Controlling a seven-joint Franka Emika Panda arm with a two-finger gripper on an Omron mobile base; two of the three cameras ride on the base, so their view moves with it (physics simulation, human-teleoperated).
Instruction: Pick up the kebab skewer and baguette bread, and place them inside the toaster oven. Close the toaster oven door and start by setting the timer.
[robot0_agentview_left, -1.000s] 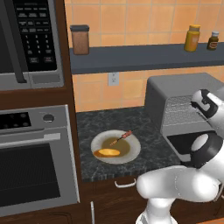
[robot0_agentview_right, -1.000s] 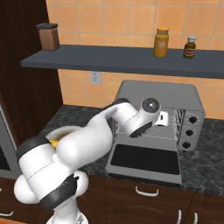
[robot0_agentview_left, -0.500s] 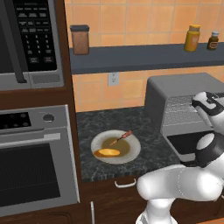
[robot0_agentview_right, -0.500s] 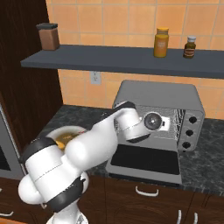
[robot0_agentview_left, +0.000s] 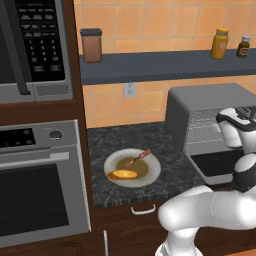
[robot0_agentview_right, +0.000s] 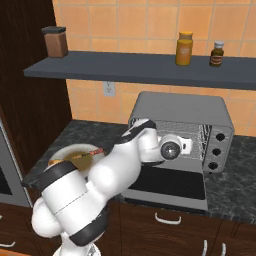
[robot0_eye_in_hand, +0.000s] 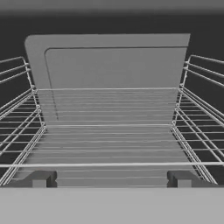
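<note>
The toaster oven (robot0_agentview_left: 200, 107) (robot0_agentview_right: 180, 107) stands on the counter with its door (robot0_agentview_left: 222, 162) (robot0_agentview_right: 167, 182) folded down flat. My gripper (robot0_agentview_right: 190, 145) (robot0_eye_in_hand: 111, 179) is open at the oven's mouth, level with the wire racks (robot0_eye_in_hand: 109, 131), with nothing between its fingertips (robot0_eye_in_hand: 41, 178). To the oven's left a white plate (robot0_agentview_left: 150, 175) holds the kebab skewer (robot0_agentview_left: 138, 157) (robot0_agentview_right: 89, 153) and the golden baguette bread (robot0_agentview_left: 122, 174) side by side. The gripper is well apart from both.
A microwave (robot0_agentview_left: 35, 45) and a built-in oven (robot0_agentview_left: 40, 195) fill the left. A grey shelf (robot0_agentview_left: 150, 65) above the counter carries a brown jar (robot0_agentview_left: 91, 45) and two bottles (robot0_agentview_left: 220, 43). Dark counter (robot0_agentview_left: 110, 142) surrounds the plate.
The hand has dropped lower in front of the oven and turned to face straight into it. Its jaws have stayed open. Plate, skewer and bread have not moved.
</note>
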